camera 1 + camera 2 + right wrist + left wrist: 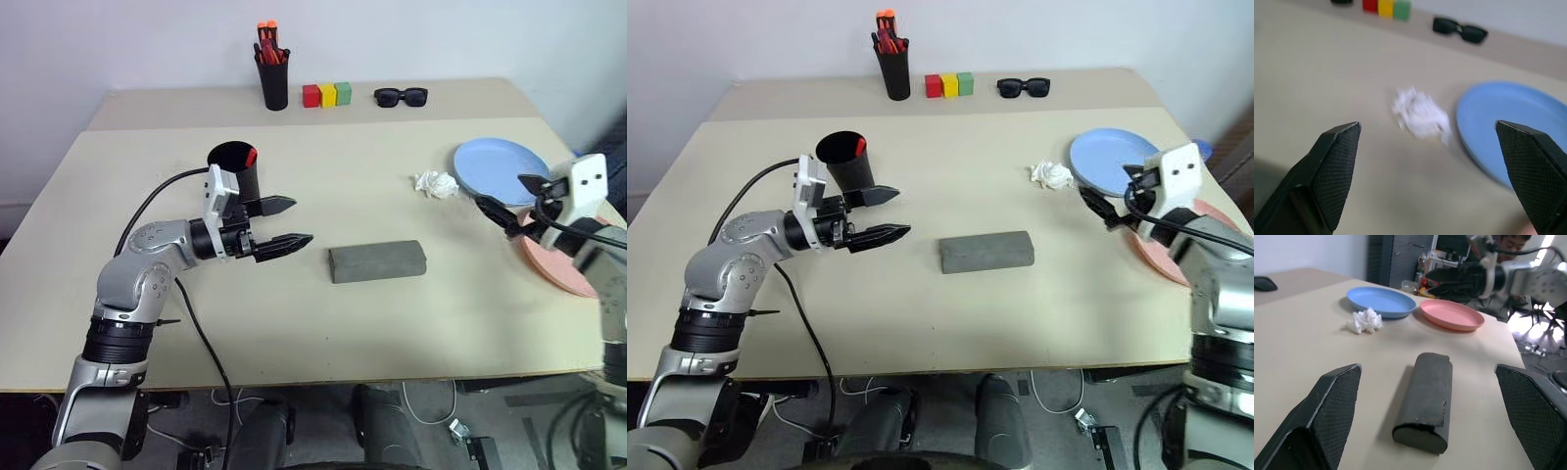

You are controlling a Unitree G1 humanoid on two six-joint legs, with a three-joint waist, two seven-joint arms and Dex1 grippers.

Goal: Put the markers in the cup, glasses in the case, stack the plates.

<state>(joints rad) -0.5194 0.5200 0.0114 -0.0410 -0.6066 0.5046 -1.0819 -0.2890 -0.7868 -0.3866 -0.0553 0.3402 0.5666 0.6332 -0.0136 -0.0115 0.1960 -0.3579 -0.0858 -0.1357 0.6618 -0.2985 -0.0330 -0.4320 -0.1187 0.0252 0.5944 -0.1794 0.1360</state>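
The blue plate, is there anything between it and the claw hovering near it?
Nothing visible. The right gripper, jaws open, hangs just beside the blue plate. The crumpled tissue lies next to the plate, off to the side, not between them.

Matt grey case [377, 261], smooth matt blue plate [500, 169], crumpled white paper [436, 184], matt tabletop [323, 333].

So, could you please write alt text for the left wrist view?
A closed grey rectangular case lies on the beige table between open claw fingers. Beyond sit crumpled white paper and separate blue and pink plates.
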